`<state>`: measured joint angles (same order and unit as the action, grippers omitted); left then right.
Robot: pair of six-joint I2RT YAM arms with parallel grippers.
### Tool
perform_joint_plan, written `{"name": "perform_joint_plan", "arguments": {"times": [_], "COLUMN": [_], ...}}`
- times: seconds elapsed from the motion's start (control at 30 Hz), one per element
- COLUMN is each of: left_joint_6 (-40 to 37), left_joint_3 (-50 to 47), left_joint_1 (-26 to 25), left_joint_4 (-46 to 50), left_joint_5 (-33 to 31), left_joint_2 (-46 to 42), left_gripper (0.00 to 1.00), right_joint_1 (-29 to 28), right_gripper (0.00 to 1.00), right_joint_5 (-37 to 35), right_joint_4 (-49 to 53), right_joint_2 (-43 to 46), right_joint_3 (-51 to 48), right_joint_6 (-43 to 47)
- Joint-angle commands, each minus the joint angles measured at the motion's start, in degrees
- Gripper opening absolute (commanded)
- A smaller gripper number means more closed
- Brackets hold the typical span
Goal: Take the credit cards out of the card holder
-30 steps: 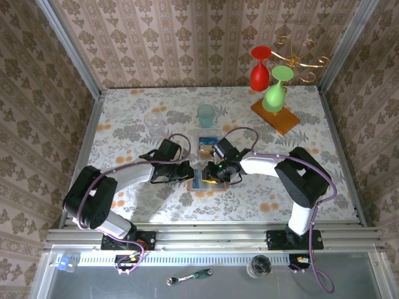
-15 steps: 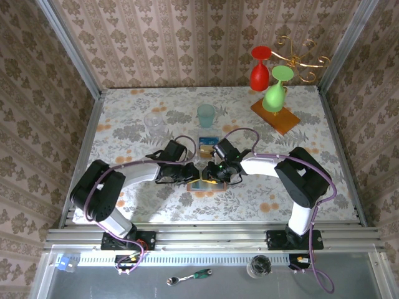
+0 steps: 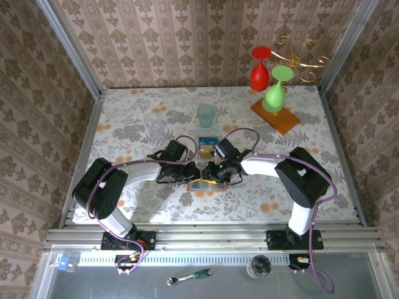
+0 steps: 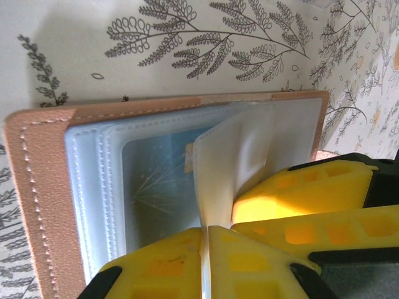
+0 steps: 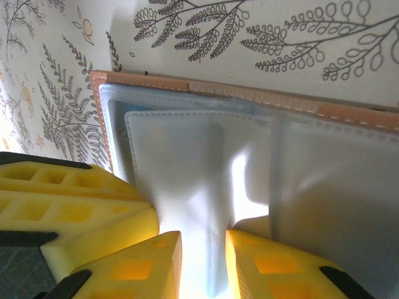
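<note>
Left wrist: left jaws pinched on a clear sleeve (image 4: 227, 162) of holder (image 4: 37, 187).
Right wrist: right jaws narrow, around a sleeve (image 5: 187, 180).
Card (image 4: 156, 187): likely stiff, slick; take its exposed edge.

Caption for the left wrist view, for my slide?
Left gripper, jaws shut on a clear sleeve of the open card holder; teal card inside.

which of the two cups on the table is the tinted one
The teal cup, standing to the right of the clear glass. It is translucent blue-green, while the other is colourless.
</note>
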<state>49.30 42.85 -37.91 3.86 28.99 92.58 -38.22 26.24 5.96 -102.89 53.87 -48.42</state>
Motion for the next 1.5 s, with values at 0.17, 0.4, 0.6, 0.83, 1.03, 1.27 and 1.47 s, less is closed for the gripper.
{"name": "perform_joint_plan", "arguments": {"times": [0.17, 0.4, 0.6, 0.83, 1.03, 1.27, 1.47], "left_joint_6": [0.8, 0.6, 1.0, 1.4, 2.1, 2.6, 2.9], "left_joint_3": [1.8, 2.9, 3.4, 4.6, 5.7, 7.7, 9.2], "left_joint_1": [-0.3, -0.4, -0.7, -1.6, -2.9, -4.4, -5.5], "left_joint_4": [0.0, 1.4, 1.4, 1.0, 0.2, -0.5, -1.1], "left_joint_5": [1.1, 0.6, 0.6, 0.7, 0.8, 1.1, 1.5], "left_joint_2": [-0.8, -2.0, -2.6, -1.8, -0.3, 2.0, 3.9], "left_gripper": [0.13, 0.14, 0.16, 0.2, 0.27, 0.34, 0.36], "right_joint_1": [0.2, 1.3, 2.9, 5.0, 6.2, 7.4, 8.6], "right_gripper": [0.27, 0.28, 0.28, 0.28, 0.28, 0.29, 0.29], "right_joint_5": [0.9, -0.4, -1.3, -1.9, -2.7, -3.6, -4.0], "right_joint_4": [0.8, 3.4, 5.2, 6.7, 8.0, 9.2, 10.3], "right_joint_2": [3.7, 7.1, 10.3, 13.8, 16.6, 19.6, 21.8], "right_joint_3": [-0.4, -0.3, -1.2, -2.7, -4.3, -5.7, -6.5], "right_joint_6": [-0.9, 0.0, 0.8, 1.3, 1.8, 2.1, 2.5]}}
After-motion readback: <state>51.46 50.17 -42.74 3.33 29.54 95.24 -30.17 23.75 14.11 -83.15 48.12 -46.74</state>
